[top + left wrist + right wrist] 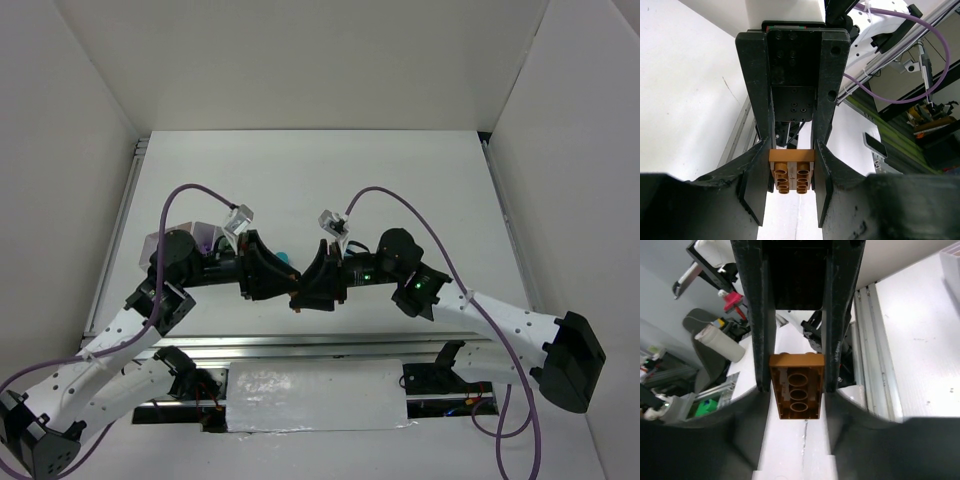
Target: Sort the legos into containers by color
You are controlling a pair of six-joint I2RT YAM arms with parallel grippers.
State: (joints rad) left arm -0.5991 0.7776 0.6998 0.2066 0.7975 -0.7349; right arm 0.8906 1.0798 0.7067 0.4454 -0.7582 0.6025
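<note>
The table is a plain white surface boxed in by 3 white walls, at the far edge and along both sides. A grooved aluminium rail runs along its near edge, and a crinkled silvery sheet lies in front of that between the 2 arm bases. Purple cables loop above both arms.

The arms meet tip to tip over roughly the middle of the table, and 1 orange-brown brick hangs in the air between them, clear of the surface. The right gripper is letting go of it: the jaws are opening away from the brick's 2 long sides, and its wrist view shows the hollow underside with 3 round tubes. The left gripper comes from the opposite direction; in its wrist view the studded face shows, and both of its fingers lie against the brick's sides, so it pinches the same brick.

The white tray sits toward the left edge of the table, about halfway back, mostly hidden by the left arm; its contents cannot be made out. A small teal piece shows just beyond the 2 grippers, near the middle of the table.

Past the near edge the wrist views catch the room: a grey chair, a white roll and a red object on one side, a cluttered bench with wires on the other.
</note>
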